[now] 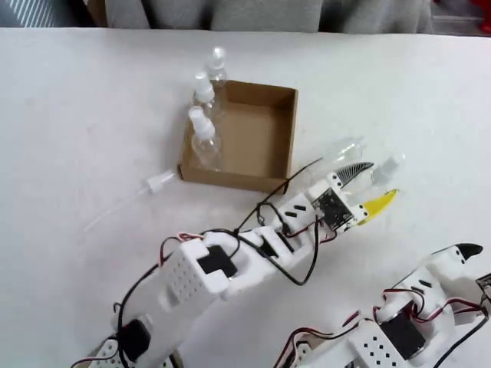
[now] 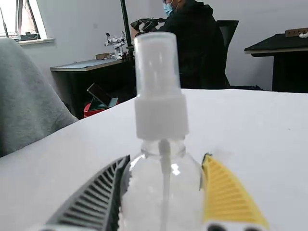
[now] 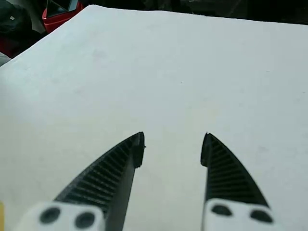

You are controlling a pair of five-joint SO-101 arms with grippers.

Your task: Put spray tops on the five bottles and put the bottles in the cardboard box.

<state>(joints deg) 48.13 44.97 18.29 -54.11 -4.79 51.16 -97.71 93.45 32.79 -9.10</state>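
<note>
1. A loose spray top (image 1: pixel 159 182) lay on the surface (image 1: pixel 69 115), left of the cardboard box (image 1: pixel 290 134) and apart from it.
2. Three capped bottles (image 1: pixel 202 132) were seen standing in a row along the box's left wall. Room for more was judged to be available on their right.
3. Just right of the box, a further clear bottle (image 1: pixel 344 150) was made out. Whether it carried a top could not be told.
4. The left gripper (image 2: pixel 167 158) was clamped on a capped bottle (image 2: pixel 160 86), with its fingers (image 2: pixel 96 197) pressed against the body. This bottle was judged due for the box. It should be lifted over the right wall and set down upright, clear of the row.
5. The right gripper (image 3: pixel 173 139) was seen over bare surface, its fingers apart and nothing between them.
</note>
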